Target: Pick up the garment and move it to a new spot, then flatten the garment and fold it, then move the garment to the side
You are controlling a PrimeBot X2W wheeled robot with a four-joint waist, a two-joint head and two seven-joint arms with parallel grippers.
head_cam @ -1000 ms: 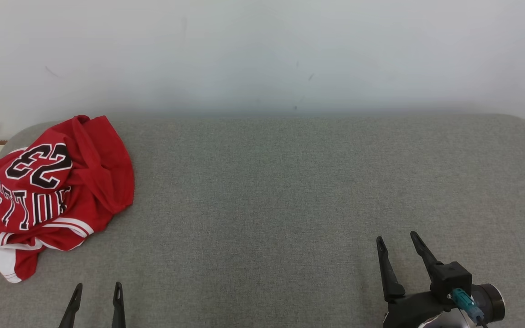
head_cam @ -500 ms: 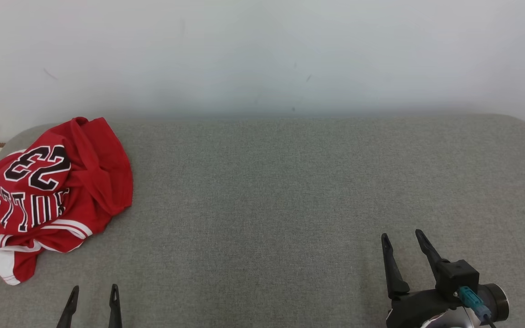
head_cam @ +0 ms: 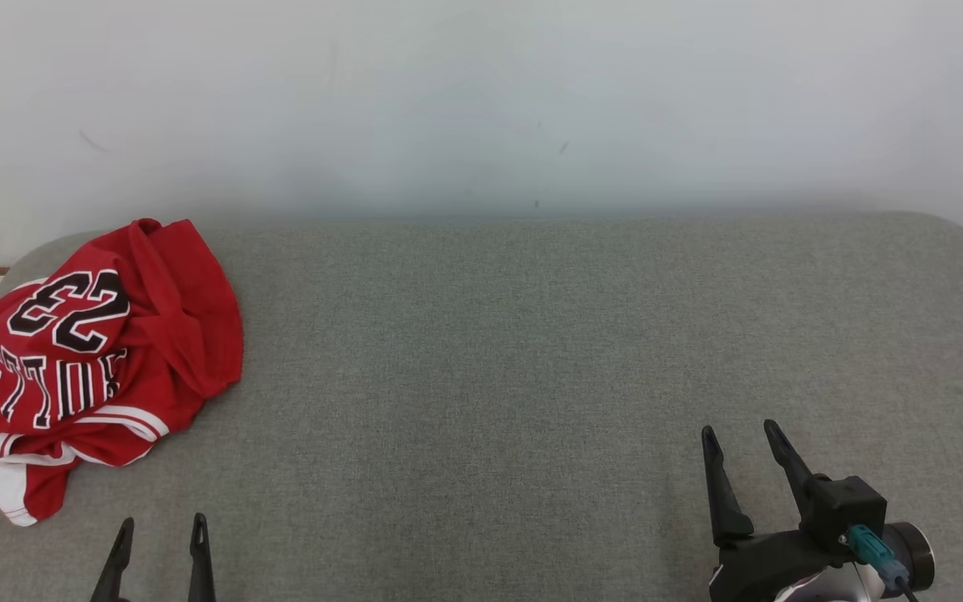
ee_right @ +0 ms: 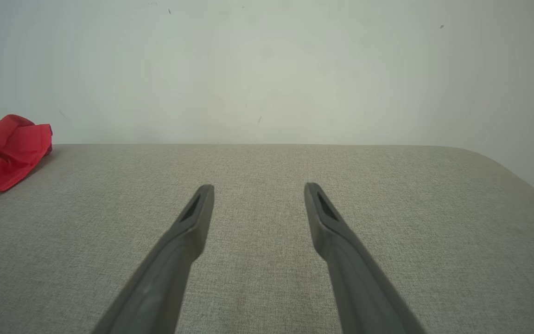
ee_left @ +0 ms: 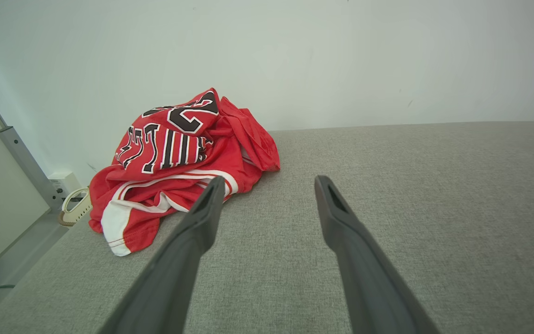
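Red cloth with white trim and black lettering is seen bunched in a heap: this is the shirt (head_cam: 89,359), which lies at the far left end of the grey fabric-covered counter (head_cam: 490,376), close to the pale wall (head_cam: 481,100). The left tool (head_cam: 161,522) is held near the shirt on the robot's side, clear of it, with both fingers spread wide and nothing gripped between them. The right tool (head_cam: 738,428) is held well to the right of the shirt, likewise spread wide and empty. No part of the task is judged to have been done, as the shirt is neither lifted nor moved. Several failures can be foreseen. If only a top fold is pinched, a single layer may be drawn up and the rest left dragging, so that the heap is twisted tighter rather than freed. Since the shirt's left side lies at the counter's rounded edge, a push from the right could send it over and out of reach. The slippery-looking cloth may also be lost from a shallow grip. If the fingers are driven too deep, the counter's cover could be caught together with the shirt.
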